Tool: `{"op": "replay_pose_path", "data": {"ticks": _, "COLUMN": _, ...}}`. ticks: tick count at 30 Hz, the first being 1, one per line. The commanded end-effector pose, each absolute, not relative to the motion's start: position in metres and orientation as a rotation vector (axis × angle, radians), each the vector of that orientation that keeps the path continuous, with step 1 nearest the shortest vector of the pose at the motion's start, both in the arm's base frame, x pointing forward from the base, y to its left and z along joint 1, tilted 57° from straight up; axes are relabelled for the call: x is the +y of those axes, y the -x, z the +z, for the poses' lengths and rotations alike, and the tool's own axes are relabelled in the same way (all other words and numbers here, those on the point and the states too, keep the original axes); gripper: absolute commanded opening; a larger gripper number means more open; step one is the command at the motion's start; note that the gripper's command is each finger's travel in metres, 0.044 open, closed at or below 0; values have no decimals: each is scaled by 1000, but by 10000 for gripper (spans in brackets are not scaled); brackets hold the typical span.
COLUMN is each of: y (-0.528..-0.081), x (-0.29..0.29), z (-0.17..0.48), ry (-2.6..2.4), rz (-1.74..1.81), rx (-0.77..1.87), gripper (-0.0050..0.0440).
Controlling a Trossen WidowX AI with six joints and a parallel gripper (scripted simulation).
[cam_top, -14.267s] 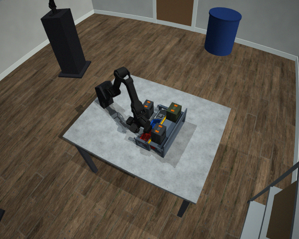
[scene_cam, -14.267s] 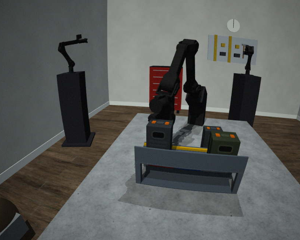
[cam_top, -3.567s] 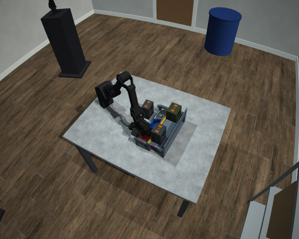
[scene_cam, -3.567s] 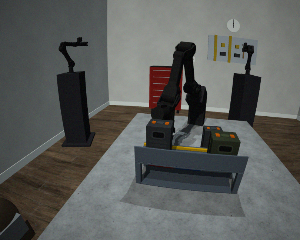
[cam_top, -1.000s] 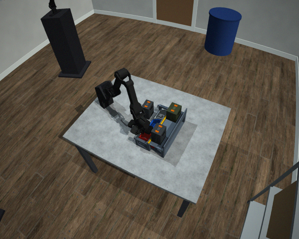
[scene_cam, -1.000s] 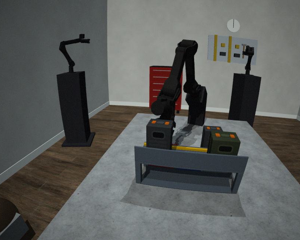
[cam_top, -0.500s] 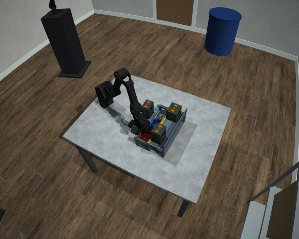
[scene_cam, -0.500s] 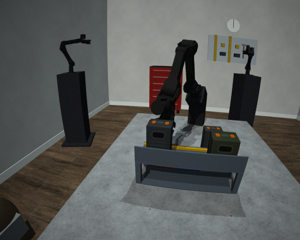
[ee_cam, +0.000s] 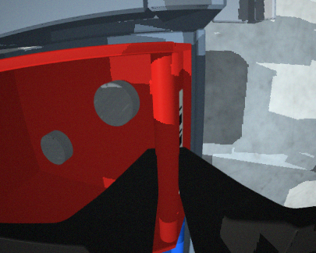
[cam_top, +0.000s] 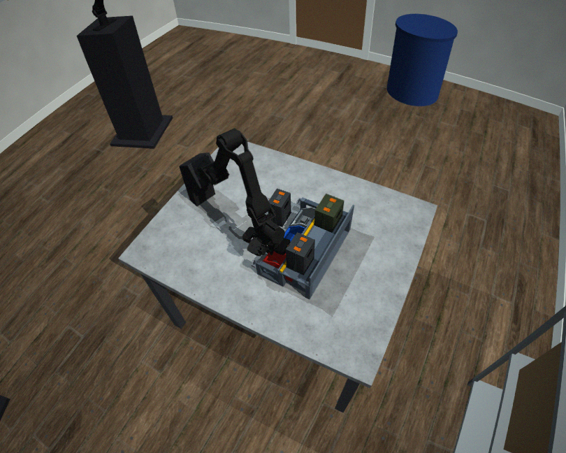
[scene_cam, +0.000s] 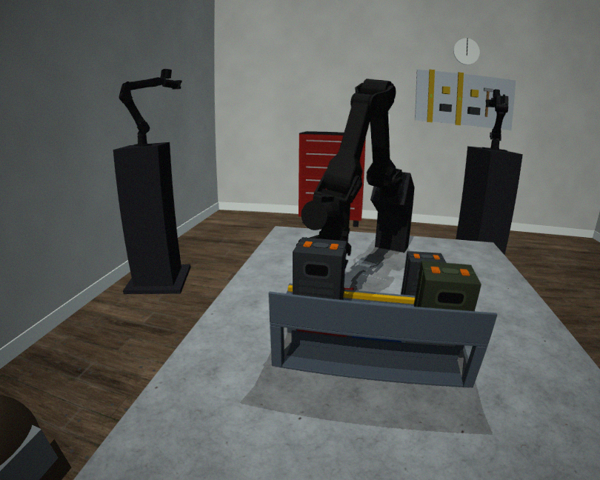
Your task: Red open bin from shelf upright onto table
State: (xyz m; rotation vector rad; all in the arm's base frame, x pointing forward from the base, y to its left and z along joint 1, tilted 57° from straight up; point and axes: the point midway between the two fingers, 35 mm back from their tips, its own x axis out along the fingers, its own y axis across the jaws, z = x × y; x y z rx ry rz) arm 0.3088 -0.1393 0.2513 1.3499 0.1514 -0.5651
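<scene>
Gripping looks like the step in hand: the gripper (cam_top: 279, 249) (scene_cam: 347, 250) (ee_cam: 166, 156) is closed on the upright-looking bar at the edge of the red bin (cam_top: 274, 259) (scene_cam: 321, 332) (ee_cam: 83, 156), one finger each side. The bin is at approx. 8 o'clock on the shelf (cam_top: 329, 263) (scene_cam: 380, 322) (ee_cam: 67, 16) in the top view, apparently not yet lifted out; whether its base bears on the shelf, can't tell.

Main risk, IMO: spin or tip. The hold is at one edge, w/ the bin's body out toward 9 o'clock in the wrist view, so its wt. may swing the far end down & send the two grey discs (ee_cam: 116, 102) (ee_cam: 57, 147) sliding or out. Cause = off-centre grip, esp. if the lift is quick.

2nd: snagging. The dark case (cam_top: 300, 256) (scene_cam: 318, 268) is v. near, at 3 o'clock of the bin from the top, w/ the yellow rail (cam_top: 308, 228) (scene_cam: 378, 297) close by; the blue bin (cam_top: 293, 233) (ee_cam: 180, 247) is at 1 o'clock. A sideways pull before full clearance could catch these. Safer: slow lift, kept level, then set down on the table (cam_top: 224, 292) (scene_cam: 187, 413) (ee_cam: 297, 94) toward 7 o'clock, top view.
</scene>
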Motion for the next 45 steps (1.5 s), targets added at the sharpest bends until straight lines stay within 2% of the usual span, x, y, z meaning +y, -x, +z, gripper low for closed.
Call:
{"op": "replay_pose_path", "data": {"ticks": 1, "y": -308, "x": -138, "z": 266, "ry": -1339, "rz": -536, "rx": 117, "gripper": 0}}
{"op": "replay_pose_path", "data": {"ticks": 45, "y": -309, "x": -139, "z": 263, "ry": -1340, "rz": -539, "rx": 118, "gripper": 0}}
